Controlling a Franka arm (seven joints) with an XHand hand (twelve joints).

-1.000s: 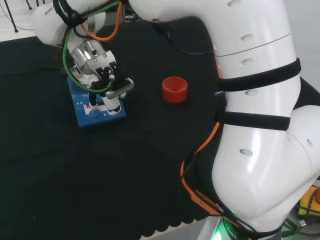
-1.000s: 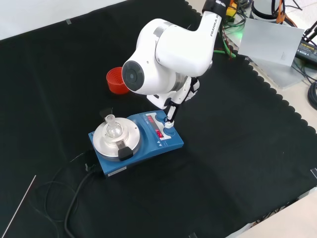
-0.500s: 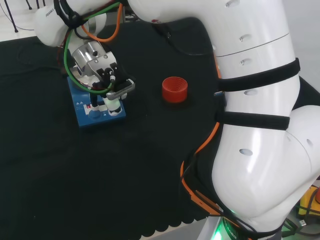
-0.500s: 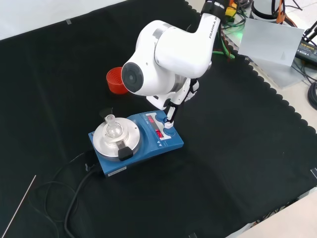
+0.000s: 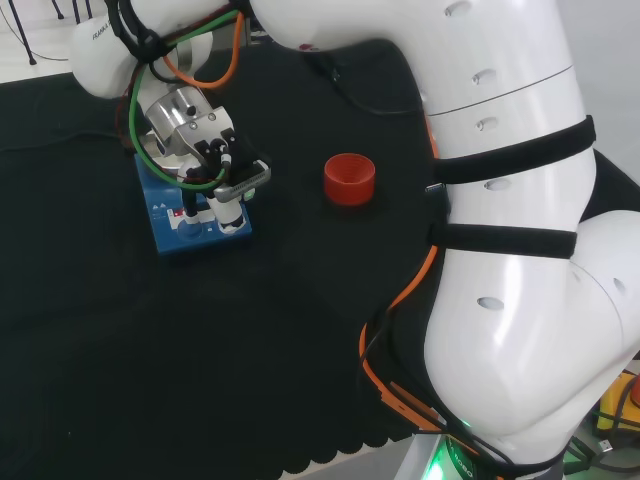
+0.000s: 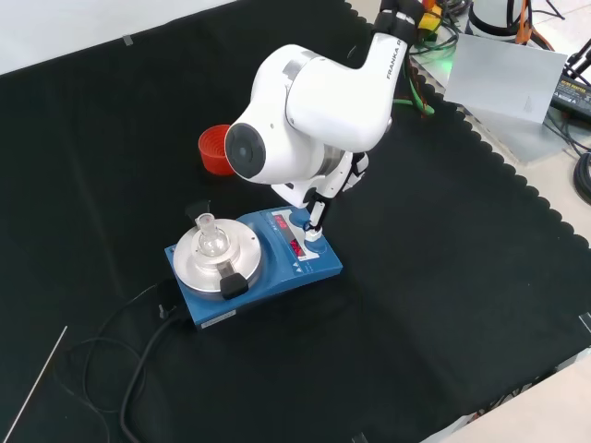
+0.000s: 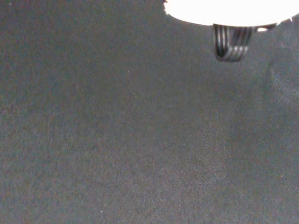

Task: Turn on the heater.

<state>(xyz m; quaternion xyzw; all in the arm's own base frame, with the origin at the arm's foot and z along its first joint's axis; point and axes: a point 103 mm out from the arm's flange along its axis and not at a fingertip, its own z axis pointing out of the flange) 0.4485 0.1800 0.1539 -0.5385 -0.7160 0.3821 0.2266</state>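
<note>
Hand (image 6: 316,214) lifted slightly off the heater (image 6: 254,266) panel; fingers straight, holding nothing. Press its knob squarely.

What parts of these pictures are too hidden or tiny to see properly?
- Front view: most of the hand is hidden behind the arm's big white link, so whether it touches the heater cannot be told.
- Head view: the heater's knobs sit under the hand and its cables.
- Front view: the red display is too small to read.
- Front view: what the small glass flask holds cannot be made out.
- Wrist view: black cloth and a blurred white part.
</note>
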